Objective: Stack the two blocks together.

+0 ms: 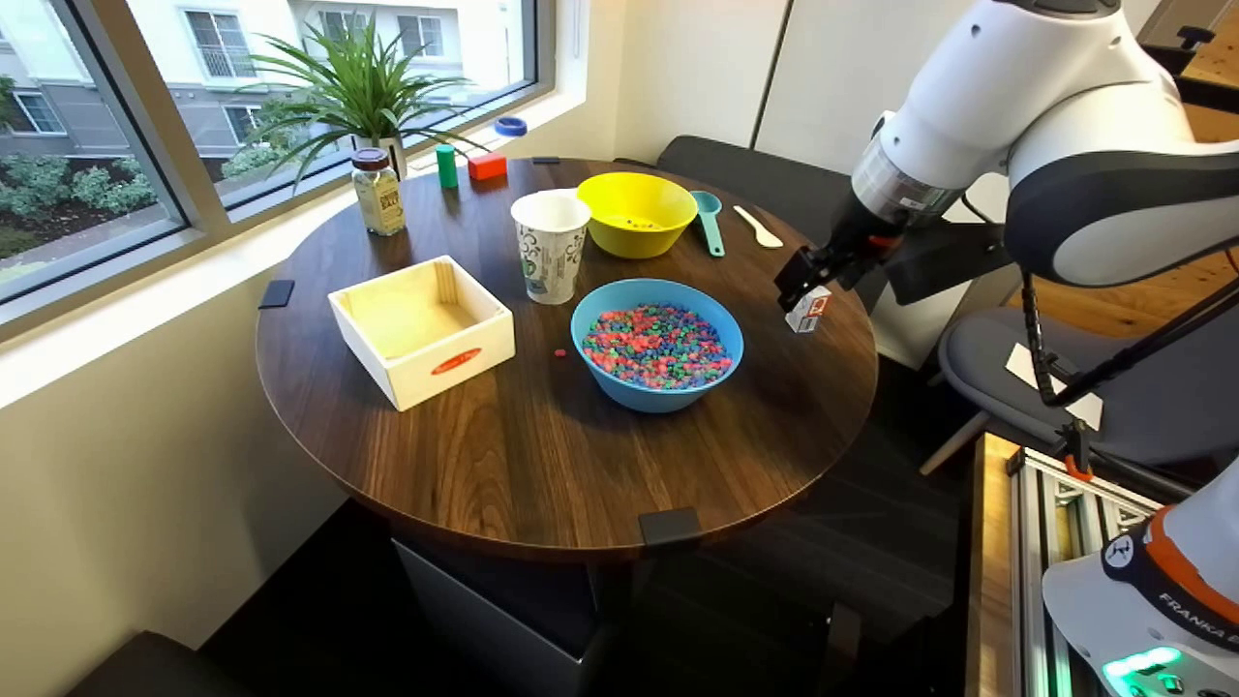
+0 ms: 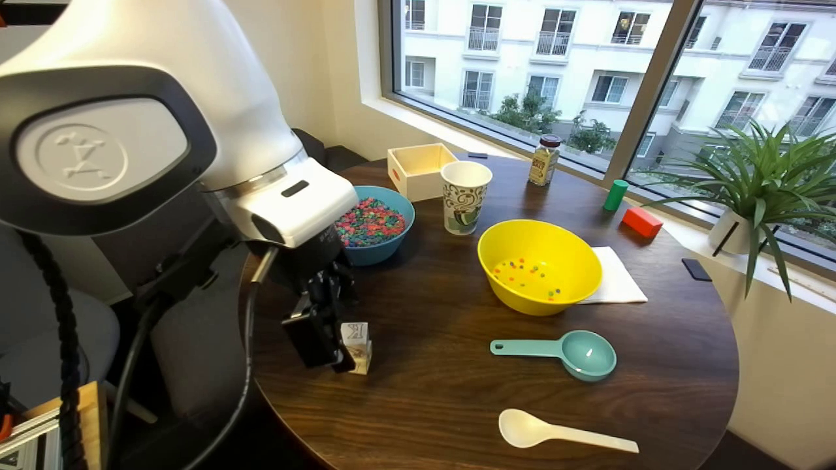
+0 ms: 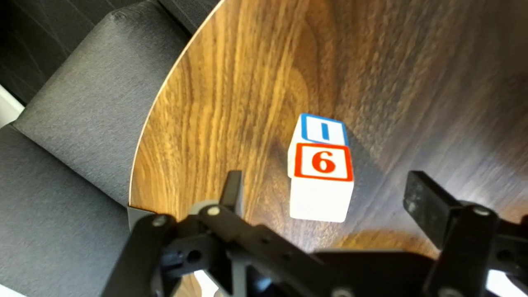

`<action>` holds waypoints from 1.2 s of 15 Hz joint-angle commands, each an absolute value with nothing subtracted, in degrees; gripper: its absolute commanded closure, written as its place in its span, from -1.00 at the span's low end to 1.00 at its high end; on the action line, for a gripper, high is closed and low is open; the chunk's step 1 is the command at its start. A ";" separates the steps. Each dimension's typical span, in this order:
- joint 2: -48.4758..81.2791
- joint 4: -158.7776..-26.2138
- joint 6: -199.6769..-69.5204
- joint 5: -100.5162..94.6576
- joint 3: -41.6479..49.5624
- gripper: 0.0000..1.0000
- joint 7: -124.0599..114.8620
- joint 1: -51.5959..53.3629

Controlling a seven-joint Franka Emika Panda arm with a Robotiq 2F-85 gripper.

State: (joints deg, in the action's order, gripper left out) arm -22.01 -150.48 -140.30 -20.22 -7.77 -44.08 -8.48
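Observation:
Two small blocks stand one on the other. In the wrist view, the upper white block (image 3: 324,163) carries a red 6, and the lower block (image 3: 325,130) with a blue 1 sits slightly turned beneath it. In an exterior view, the upper block (image 2: 354,333) looks whitish and the lower block (image 2: 360,363) tan, both partly hidden by my gripper. The upper block (image 1: 818,304) also shows in an exterior view, below my gripper (image 1: 794,287). My gripper (image 3: 326,192) is open, a finger on each side of the blocks, with gaps between.
Near the blocks stands a blue bowl (image 1: 585,356) of small coloured pieces. A paper cup (image 1: 552,247), a yellow bowl (image 1: 634,242), a teal scoop (image 2: 588,356), a white spoon (image 2: 562,436) and a wooden box (image 1: 455,363) share the round table (image 1: 542,465). The table edge is close to the blocks.

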 commanded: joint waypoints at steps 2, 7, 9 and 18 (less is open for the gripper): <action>-26.33 -151.43 -139.64 -18.25 -8.03 -1.00 -45.37 -8.26; -32.40 -151.68 -136.56 -16.05 -8.72 -1.00 -48.28 -8.74; -34.63 -151.48 -134.80 -14.81 -8.60 -1.00 -49.40 -8.88; -36.15 -150.45 -133.72 -13.05 -8.53 -1.00 -48.53 -9.27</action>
State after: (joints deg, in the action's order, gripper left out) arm -36.08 -150.52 -133.74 -13.72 -7.83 -49.08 -8.49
